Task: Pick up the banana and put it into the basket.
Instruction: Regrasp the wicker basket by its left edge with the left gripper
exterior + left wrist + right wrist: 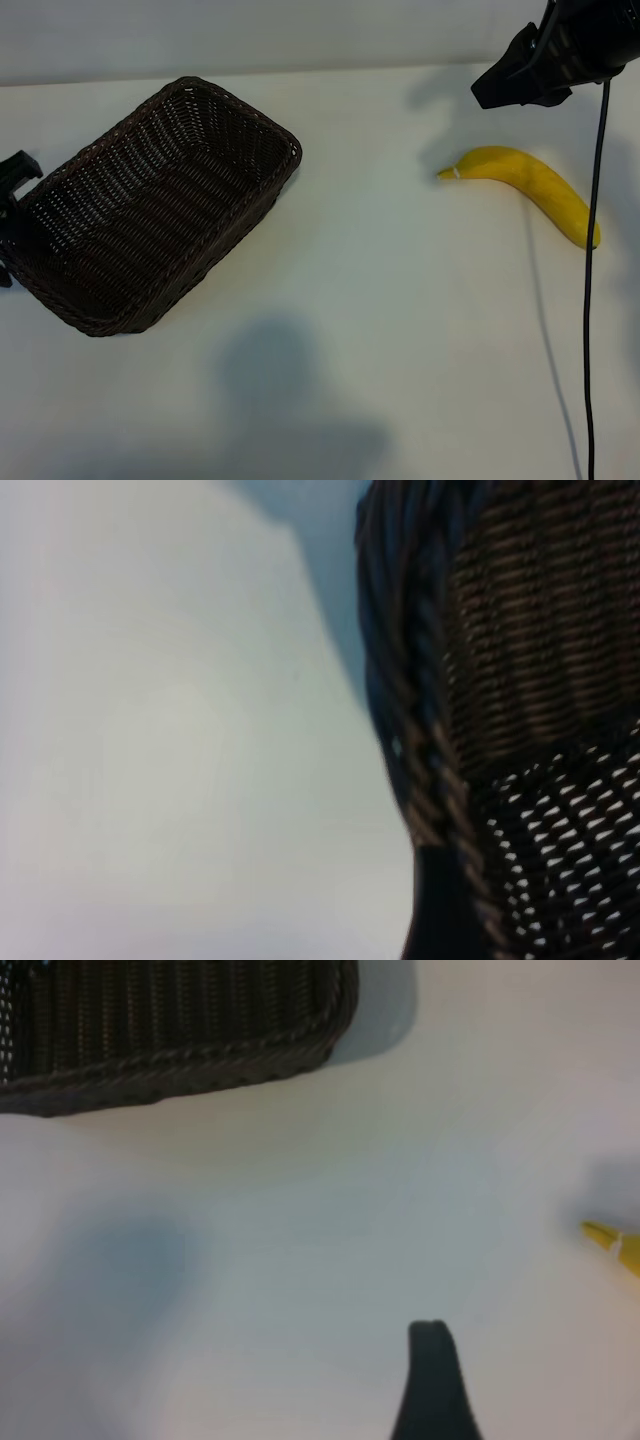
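The yellow banana [530, 185] lies on the white table at the right, stem tip pointing left; only that tip [615, 1242] shows in the right wrist view. The dark woven basket [290, 150] sits tilted at the left with nothing inside. My right gripper [505, 85] hovers above and behind the banana's stem end, apart from it, open with nothing held; one dark finger [430, 1380] shows over bare table. My left gripper [10, 215] is at the table's left edge, open, against the basket's near corner; one finger [440, 910] sits beside the braided rim [430, 780].
A black cable [592, 300] hangs from the right arm and crosses over the banana's far end. White tabletop [380, 300] stretches between basket and banana. A soft shadow [270, 390] lies on the front of the table.
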